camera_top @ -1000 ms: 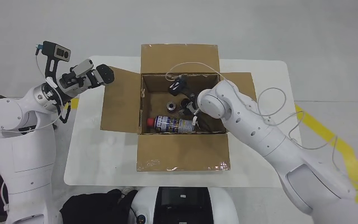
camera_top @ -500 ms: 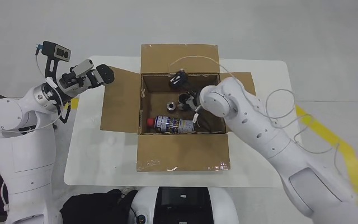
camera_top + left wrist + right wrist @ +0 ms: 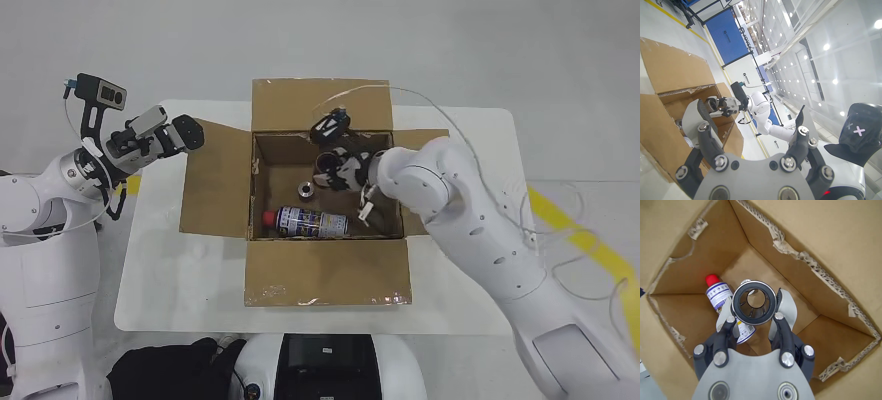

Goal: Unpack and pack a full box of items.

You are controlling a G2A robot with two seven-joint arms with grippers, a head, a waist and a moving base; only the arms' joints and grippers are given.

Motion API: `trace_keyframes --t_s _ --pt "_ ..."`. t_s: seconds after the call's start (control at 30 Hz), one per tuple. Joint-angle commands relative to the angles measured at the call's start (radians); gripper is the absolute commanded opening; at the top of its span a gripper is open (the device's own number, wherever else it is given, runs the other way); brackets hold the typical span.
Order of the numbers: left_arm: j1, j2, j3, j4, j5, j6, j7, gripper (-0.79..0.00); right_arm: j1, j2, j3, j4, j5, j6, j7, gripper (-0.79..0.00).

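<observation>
Steel sleeve [image 3: 753, 319]: pinched in right hand [image 3: 754, 303], held above the floor of the box [image 3: 215, 190], likely for removal. Spray can [image 3: 310, 221] and small fitting [image 3: 305, 188] lie inside. Left hand [image 3: 751, 107]: spread, empty, parked beside box flap.

We are seeing the box [image 3: 327, 268] with its flaps folded out, so the way in from above is open. The spray can [image 3: 310, 221] is lying along the near wall, and a small metal piece [image 3: 305, 189] is sitting behind it. The right gripper [image 3: 331, 164], jaws squeezing a metal tube [image 3: 754, 303], is blocking the far side.
</observation>
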Motion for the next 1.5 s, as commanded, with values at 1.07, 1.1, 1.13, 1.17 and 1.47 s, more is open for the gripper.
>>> trace_keyframes --t_s 1.07,1.1,1.13,1.17,1.47 --pt "0.000 0.000 0.000 0.000 0.000 0.000 0.000 0.000 -0.284 0.087 0.390 -0.400 -0.042 -0.005 0.007 -0.785" --pt "0.000 0.000 0.000 0.000 0.000 0.000 0.000 0.000 -0.284 0.087 0.390 -0.400 -0.042 -0.005 0.007 -0.785" --pt "0.000 0.000 0.000 0.000 0.000 0.000 0.000 0.000 -0.284 0.087 0.390 -0.400 -0.042 -0.005 0.007 -0.785" --pt "0.000 0.000 0.000 0.000 0.000 0.000 0.000 0.000 -0.284 0.087 0.390 -0.400 -0.042 -0.005 0.007 -0.785" --pt "0.000 0.000 0.000 0.000 0.000 0.000 0.000 0.000 -0.284 0.087 0.390 -0.400 -0.042 -0.005 0.007 -0.785"
